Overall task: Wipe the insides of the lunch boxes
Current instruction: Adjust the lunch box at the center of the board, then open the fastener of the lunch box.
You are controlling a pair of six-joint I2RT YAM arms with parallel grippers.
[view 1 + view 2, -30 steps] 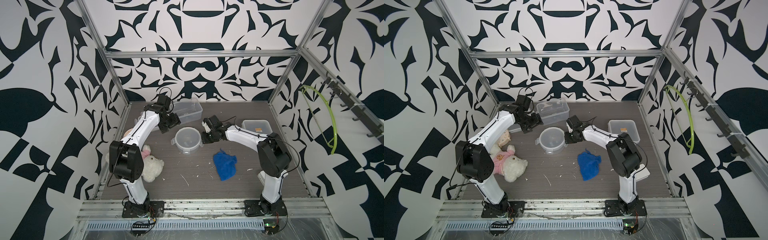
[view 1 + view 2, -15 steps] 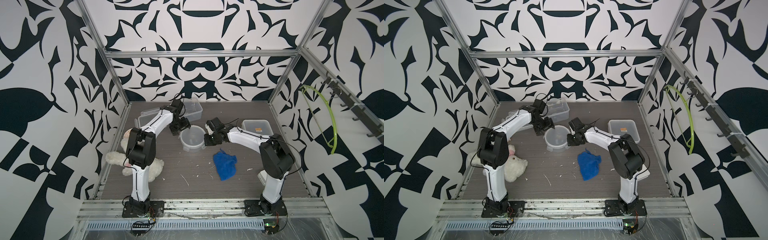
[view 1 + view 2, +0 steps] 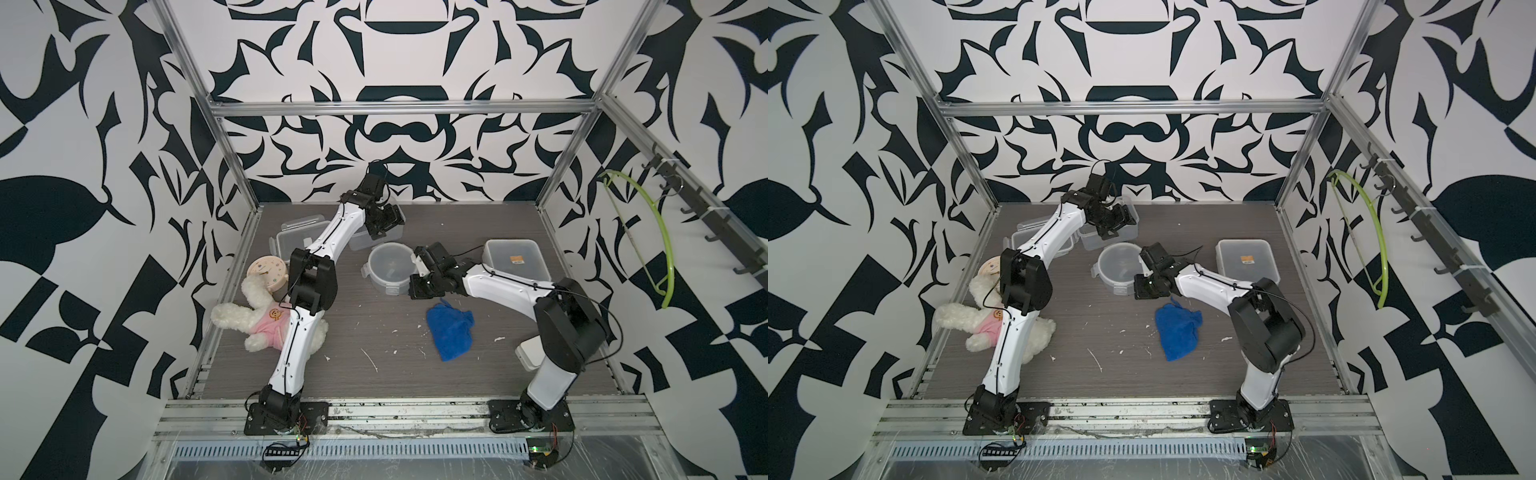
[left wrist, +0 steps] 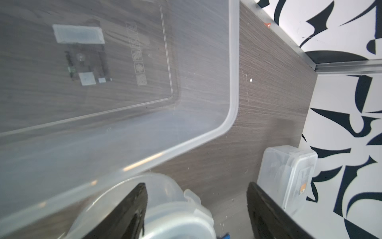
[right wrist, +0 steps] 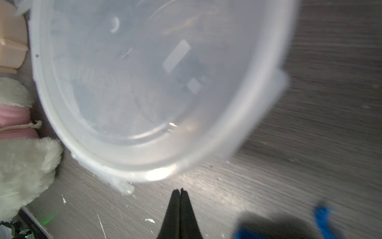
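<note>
When fetching the blue cloth (image 3: 451, 332), favour the right hand (image 5: 180, 192): clenched, empty, beside the round lunch box (image 3: 386, 270), cloth just toward the near edge; left hand (image 4: 196, 186) splayed by the rectangular lunch box (image 4: 196, 124), far edge of the bench (image 3: 478, 220).

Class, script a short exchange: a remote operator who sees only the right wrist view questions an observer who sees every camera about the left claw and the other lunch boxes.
Operator: I see only the round box and my shut right claw. Where is the left claw?
Observer: The left claw is open, at the uncovered rectangular box at the back.
Operator: And the third box?
Observer: The square box sits on the right arm's side, closed, with an orange sticker on top.
</note>
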